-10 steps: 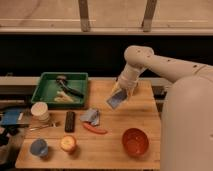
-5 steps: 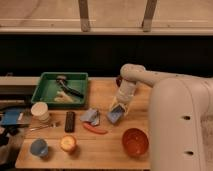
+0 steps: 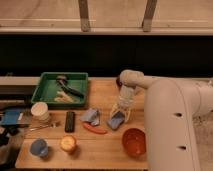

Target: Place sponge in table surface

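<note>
The blue sponge (image 3: 116,121) is at the middle of the wooden table (image 3: 105,152), down on its surface. My gripper (image 3: 120,114) reaches down from the white arm (image 3: 165,110) and is opening, letting go of the sponge's upper edge. The sponge lies below the fingertips, to the right of a crumpled blue packet (image 3: 91,116).
A green tray (image 3: 47,95) with utensils stands at the back left. A red object (image 3: 95,129), a black remote (image 3: 70,121), a white cup (image 3: 40,111), a blue cup (image 3: 39,147), an orange cup (image 3: 68,144) and an orange bowl (image 3: 134,141) are on the table.
The gripper has come down and toward the table's front with the sponge, from above the back right of the table to its middle. The arm now fills more of the right side.
</note>
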{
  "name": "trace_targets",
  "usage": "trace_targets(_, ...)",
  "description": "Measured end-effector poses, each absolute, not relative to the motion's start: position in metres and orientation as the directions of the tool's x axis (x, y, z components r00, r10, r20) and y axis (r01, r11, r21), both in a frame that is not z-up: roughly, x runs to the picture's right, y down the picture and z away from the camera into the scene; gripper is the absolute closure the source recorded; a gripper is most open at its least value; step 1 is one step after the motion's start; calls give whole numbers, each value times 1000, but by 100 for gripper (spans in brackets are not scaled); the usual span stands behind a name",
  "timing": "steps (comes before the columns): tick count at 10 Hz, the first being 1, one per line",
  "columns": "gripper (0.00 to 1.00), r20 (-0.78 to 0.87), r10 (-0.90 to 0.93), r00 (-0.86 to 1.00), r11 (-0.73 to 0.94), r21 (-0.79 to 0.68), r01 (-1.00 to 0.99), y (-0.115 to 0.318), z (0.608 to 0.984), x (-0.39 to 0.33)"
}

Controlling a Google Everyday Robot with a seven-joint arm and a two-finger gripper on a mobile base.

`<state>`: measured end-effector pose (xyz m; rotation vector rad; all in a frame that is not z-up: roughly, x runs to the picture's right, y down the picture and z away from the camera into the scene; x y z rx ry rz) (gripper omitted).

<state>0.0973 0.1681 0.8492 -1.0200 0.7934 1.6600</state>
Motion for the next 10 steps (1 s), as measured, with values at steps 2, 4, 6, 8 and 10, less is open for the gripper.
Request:
trace_targets(2,45,-904,400,-151,-290,31,-956,167,848,96)
trace_targets(4,31,-907,395,-144,-285,28,-958,167,848,95)
trace_targets(6,30,-908,396,-135,-277,22,-961,166,847,94)
trace_targets(8,30,-908,400,-128,-268,18,-963,163,845,94)
trace_targets(10,30,-903,410,-125,-263,14,-965,158,842,94)
